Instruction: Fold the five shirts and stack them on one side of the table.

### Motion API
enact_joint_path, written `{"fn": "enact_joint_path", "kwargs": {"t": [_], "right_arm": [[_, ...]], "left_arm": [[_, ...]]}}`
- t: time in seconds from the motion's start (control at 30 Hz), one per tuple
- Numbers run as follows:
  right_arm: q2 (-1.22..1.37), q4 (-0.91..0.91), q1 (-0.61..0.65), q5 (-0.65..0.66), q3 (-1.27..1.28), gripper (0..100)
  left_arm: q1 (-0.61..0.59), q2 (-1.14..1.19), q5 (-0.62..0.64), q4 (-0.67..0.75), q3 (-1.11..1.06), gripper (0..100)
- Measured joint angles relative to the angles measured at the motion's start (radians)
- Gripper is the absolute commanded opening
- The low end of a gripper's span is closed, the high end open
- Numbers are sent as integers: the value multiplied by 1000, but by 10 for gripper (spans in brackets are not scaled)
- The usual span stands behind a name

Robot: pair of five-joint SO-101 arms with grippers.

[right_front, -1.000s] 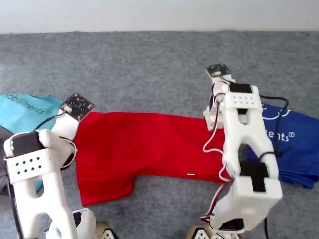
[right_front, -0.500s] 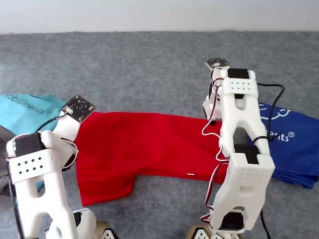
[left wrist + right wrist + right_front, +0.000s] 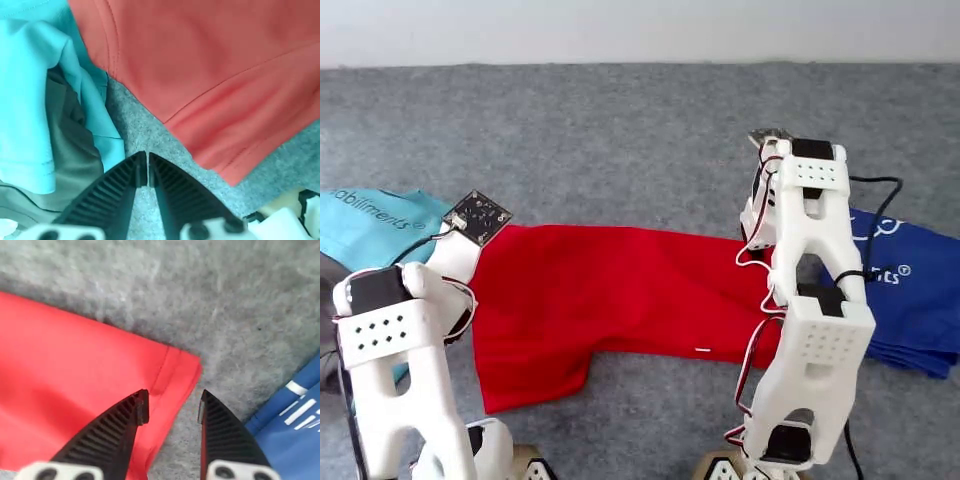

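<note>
Table (image 3: 620,130): it had a grey, fuzzy top, and all the shirts lay on it.
Red shirt (image 3: 620,295): it lay spread out flat in the middle of the table, between the left arm (image 3: 395,340) and the right arm (image 3: 810,300). On the left arm's side, part of it reached closer to the arm bases.
Light blue shirt (image 3: 370,225): it lay on the left arm's side of the table, right beside the red shirt, and their edges met. It had some dark print on it. The left arm hid part of it.
Grey-green shirt (image 3: 65,145): it was bunched up and tucked partly under the light blue shirt.
Dark blue shirt (image 3: 910,290): it lay on the right arm's side of the table, just past the end of the red shirt. It had white print on it.
Left gripper (image 3: 148,162): its black jaws were pressed together with nothing between them. It was over the bare grey strip between the light blue shirt and the red shirt.
Right gripper (image 3: 172,410): its jaws stood apart and held nothing. It was over the red shirt's corner by the hem, with one jaw above the red cloth and the other above the grey table. I could not tell if it touched the cloth.
</note>
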State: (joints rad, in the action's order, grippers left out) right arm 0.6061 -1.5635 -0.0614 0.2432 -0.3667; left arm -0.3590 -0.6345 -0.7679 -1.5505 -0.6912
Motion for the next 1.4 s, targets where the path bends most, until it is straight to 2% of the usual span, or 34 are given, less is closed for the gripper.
{"fn": "enact_joint_path", "kwargs": {"t": [0.6,0.87,1.2,1.4], "right_arm": [[40,44,41,0,-6,164],[84,49,38,0,-17,65],[94,54,32,0,-95,13],[94,54,8,15,-157,14]], "left_arm": [[0,0,0,0,0,15],[0,0,0,0,0,15],[0,0,0,0,0,15],[0,0,0,0,0,15]]}}
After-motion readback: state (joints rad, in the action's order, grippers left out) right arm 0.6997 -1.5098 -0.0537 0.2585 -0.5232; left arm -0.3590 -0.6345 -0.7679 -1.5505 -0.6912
